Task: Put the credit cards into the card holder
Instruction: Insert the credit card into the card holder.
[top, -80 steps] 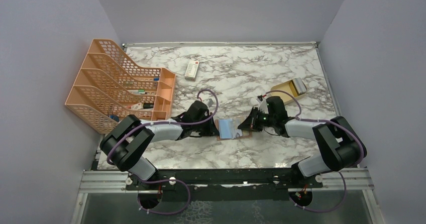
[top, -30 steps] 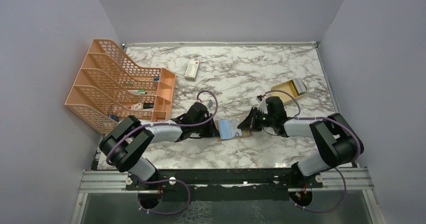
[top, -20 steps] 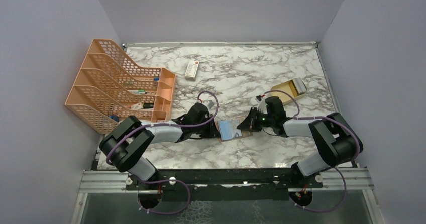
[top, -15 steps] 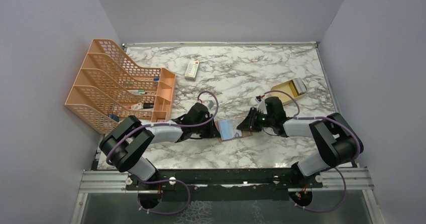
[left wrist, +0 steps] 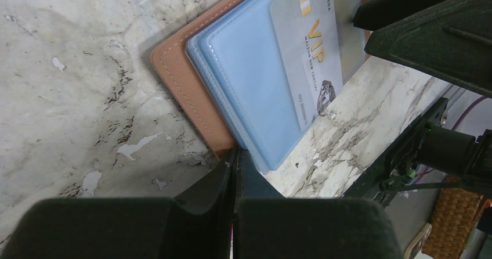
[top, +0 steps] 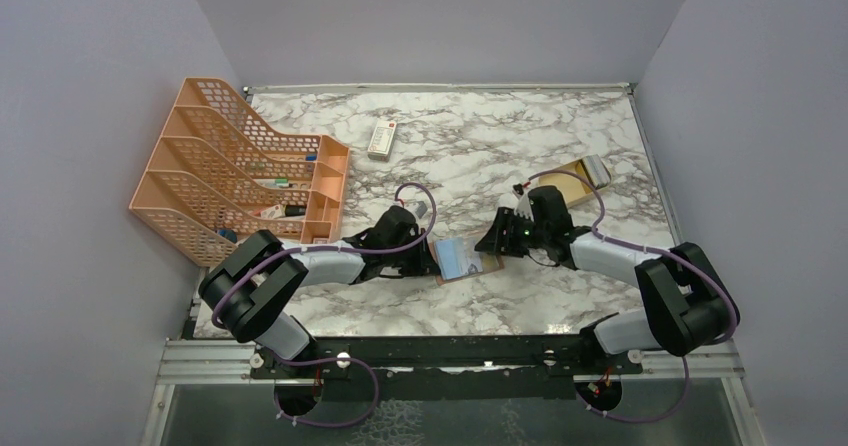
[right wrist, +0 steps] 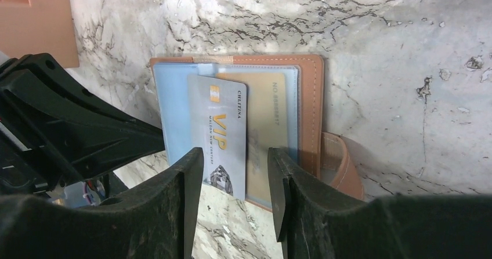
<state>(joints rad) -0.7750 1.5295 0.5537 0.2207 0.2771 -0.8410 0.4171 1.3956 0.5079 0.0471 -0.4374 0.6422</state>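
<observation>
Currently, at the left of the overhead view, an orange mesh file rack [top: 230,156] stands on the marble table [top: 480,146]. A white box [top: 383,138] lies to its right, towards the upper centre.

Below these, the left arm reaches in towards the centre. Left gripper [left wrist: 234,157]: fingers pressed together with only a slit between them. The tips meet the near corner of the card holder [left wrist: 194,93] and appear to nip its edge.

The card holder lies open at the centre of the table, between the two grippers. Its brown cover sits underneath and a pale blue sleeve [left wrist: 255,85] on top.

Two credit cards are noted at the holder:
- The silver card [right wrist: 219,131], marked VIP, lies lengthwise over the blue sleeve. Its lower end lies near the holder's edge.
- The gold card [right wrist: 267,125] is just beside it, under the clear pocket.

The clasp tab [right wrist: 336,166] curls out at the holder's right side in the right wrist view.

Right gripper [right wrist: 235,157]: fingers part open, one on either side of the silver card's lower end. There is a visible gap on the gold-card side, so nothing is clamped.

A tan box [top: 572,179] sits farther right, well apart from the holder, and seems to hold more cards. These are too small to identify.
</observation>
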